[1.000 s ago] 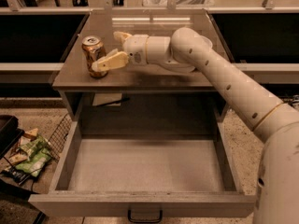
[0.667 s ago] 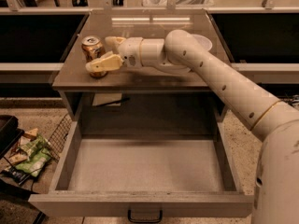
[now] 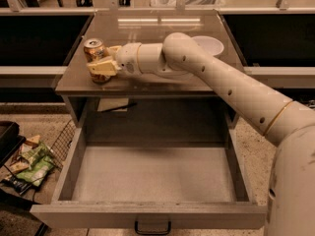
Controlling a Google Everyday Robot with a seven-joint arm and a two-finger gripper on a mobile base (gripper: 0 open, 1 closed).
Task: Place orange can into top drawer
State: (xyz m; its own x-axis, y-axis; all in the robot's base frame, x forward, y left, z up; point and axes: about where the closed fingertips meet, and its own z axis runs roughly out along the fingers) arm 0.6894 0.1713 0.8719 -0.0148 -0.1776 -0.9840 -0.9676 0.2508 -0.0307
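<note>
The orange can [image 3: 93, 49] stands upright on the left part of the cabinet top [image 3: 152, 26]. My gripper [image 3: 102, 58] reaches in from the right and is closing, with one finger [image 3: 101, 67] in front of the can's lower half and the other behind its right side, so the can sits between the jaws. The can's lower middle is hidden by the near finger. The top drawer [image 3: 147, 214] is pulled fully out below, its pale floor bare, with a dark loop handle [image 3: 152, 227] on the front panel.
A white bowl [image 3: 210, 45] sits on the cabinet top at the right, partly behind my arm. A wire basket with snack bags [image 3: 30, 161] stands on the floor at the left. Dark shelves flank the cabinet on both sides.
My gripper has moved left along the cabinet top and now straddles the can. The can has shifted slightly left; the drawer has not moved.
</note>
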